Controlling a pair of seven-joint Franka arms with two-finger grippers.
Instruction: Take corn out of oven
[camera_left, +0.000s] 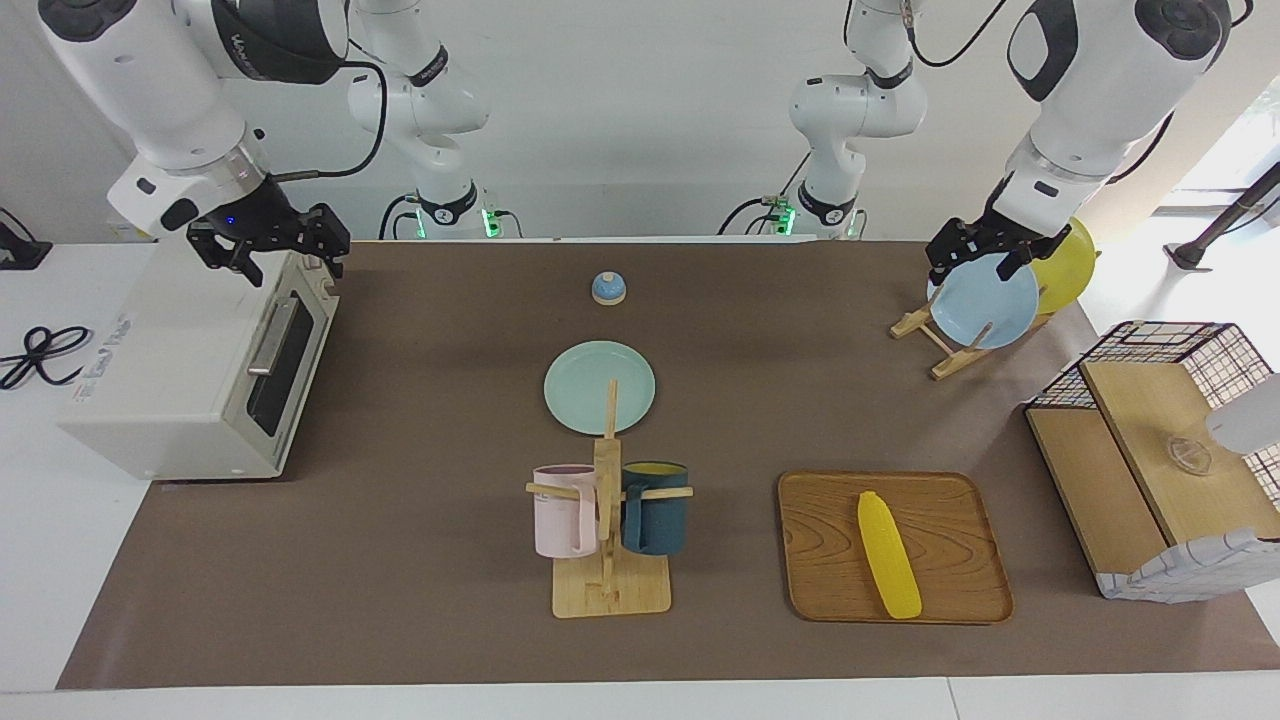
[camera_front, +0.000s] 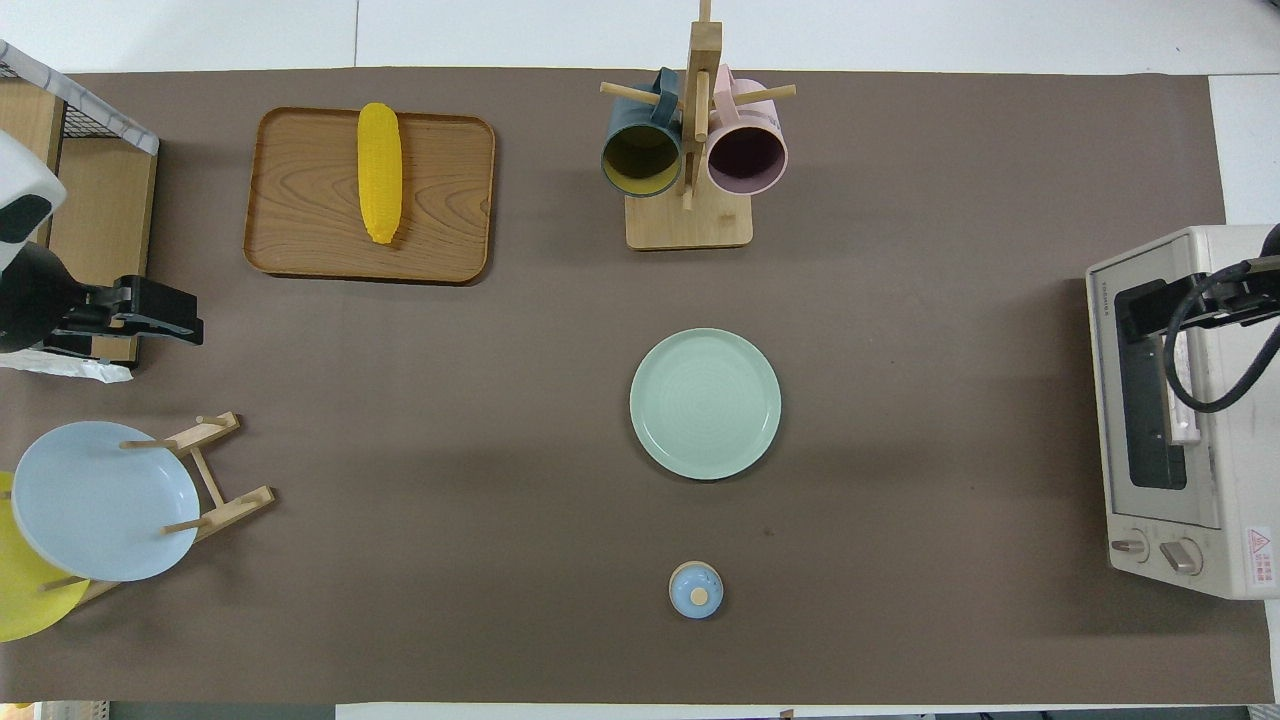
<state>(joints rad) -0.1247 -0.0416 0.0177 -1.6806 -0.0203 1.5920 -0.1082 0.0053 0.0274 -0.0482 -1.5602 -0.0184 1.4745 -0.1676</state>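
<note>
The yellow corn (camera_left: 888, 553) lies on a wooden tray (camera_left: 950, 590), away from the robots toward the left arm's end; it also shows in the overhead view (camera_front: 380, 170). The off-white oven (camera_left: 190, 385) stands at the right arm's end with its dark glass door (camera_left: 285, 360) shut; it also shows in the overhead view (camera_front: 1190, 430). My right gripper (camera_left: 275, 255) hangs open and empty over the oven's top edge. My left gripper (camera_left: 980, 262) hangs open and empty over the table near the blue plate (camera_left: 985, 300) in a wooden rack.
A green plate (camera_left: 598, 387) lies mid-table, with a small blue bell (camera_left: 608, 288) nearer to the robots. A mug tree (camera_left: 608, 520) holds a pink mug and a dark blue mug. A wire-and-wood basket (camera_left: 1160, 470) stands beside the tray. A yellow plate (camera_left: 1070, 265) is also in the rack.
</note>
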